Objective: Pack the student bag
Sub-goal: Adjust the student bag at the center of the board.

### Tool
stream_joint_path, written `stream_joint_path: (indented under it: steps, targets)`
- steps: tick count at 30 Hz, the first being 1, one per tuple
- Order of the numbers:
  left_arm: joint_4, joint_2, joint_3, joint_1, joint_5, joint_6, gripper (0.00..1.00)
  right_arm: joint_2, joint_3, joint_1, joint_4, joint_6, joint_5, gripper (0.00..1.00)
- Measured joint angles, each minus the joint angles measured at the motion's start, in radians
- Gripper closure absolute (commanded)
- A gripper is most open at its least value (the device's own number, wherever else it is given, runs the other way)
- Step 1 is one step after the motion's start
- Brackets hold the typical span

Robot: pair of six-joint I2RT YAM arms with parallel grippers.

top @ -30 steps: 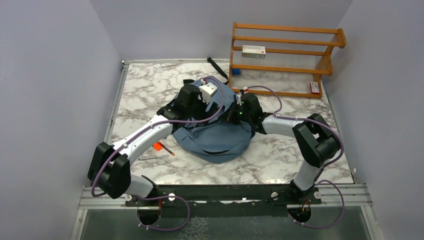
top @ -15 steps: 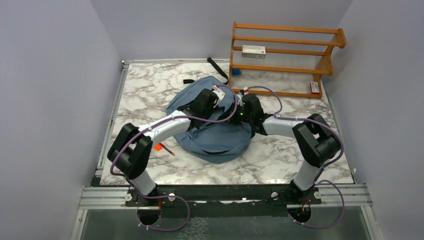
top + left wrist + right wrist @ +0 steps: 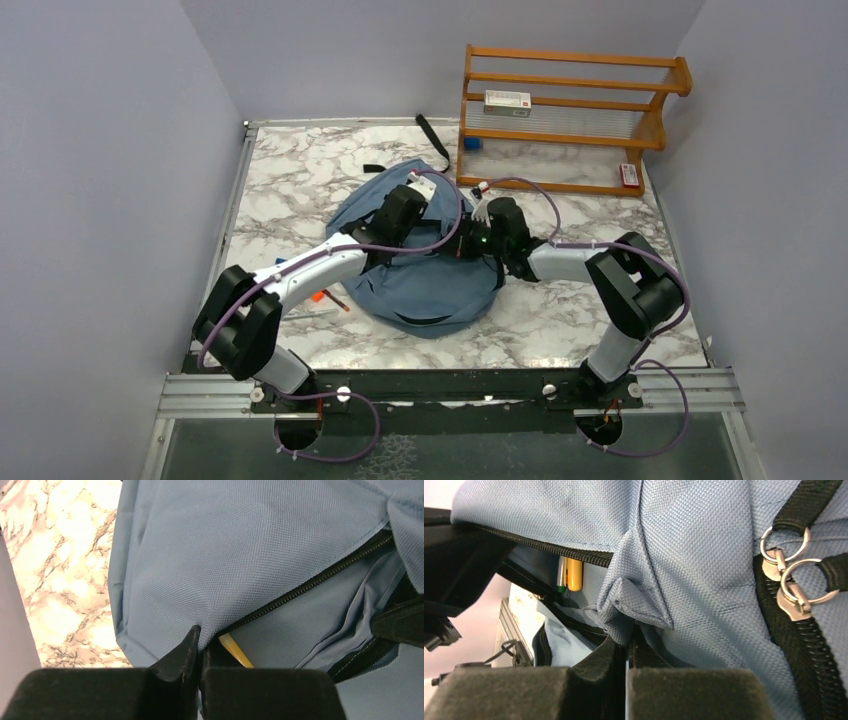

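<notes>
**Item:** student bag (image 3: 430, 285), dusty-blue, lying slumped mid-table (image 3: 290, 190) btwn both arms, straps trailing toward far edge.

**Left gripper** (image 3: 200, 636): jaws together, pinching bag fabric right at the zip line.
**Right gripper** (image 3: 628, 636): jaws together, clamped on a folded tuck of bag fabric just beside the open zip.

**Step in hand (est.):** working the bag mouth. Both arms grip cloth on the zip edge; compartment is open, w/ contents already in. Small orange item (image 3: 317, 294) lies on the table by the left arm, so packing is prob. not finished.

**Next move calls for (est.):** pulling the two pinches apart or upward evenly so the mouth gapes w/o cloth slipping out. Fabric is soft, so a slow pull is needed. Zip-up comes later.

**View notes:**
- Top: overall layout, wooden rack (image 3: 570, 110) at far right. The pinch points are hidden under the wrists.
- Left wrist: zip teeth (image 3: 310, 582) running diag., yellow pencil (image 3: 235, 650) poking out at the opening.
- Right wrist: pens (image 3: 569, 572) inside, plus two silver zip pulls (image 3: 789, 597) at the right, unseen elsewhere.
</notes>
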Motion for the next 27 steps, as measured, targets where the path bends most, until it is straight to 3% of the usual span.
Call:
stream_joint_path:
  steps: [14,24,27]
  targets:
    - [0.067,-0.033,-0.029,0.055,0.111,-0.047,1.0,-0.013,0.002,0.009,-0.011,-0.045,0.047,0.97]
    - [0.107,0.139,0.162,0.156,0.257,0.047,1.0,0.066,0.121,0.002,-0.032,-0.084,0.06,0.96]
    - [0.106,0.171,0.202,0.167,0.276,0.077,0.86,0.081,0.134,-0.003,-0.021,-0.086,0.054,0.89]
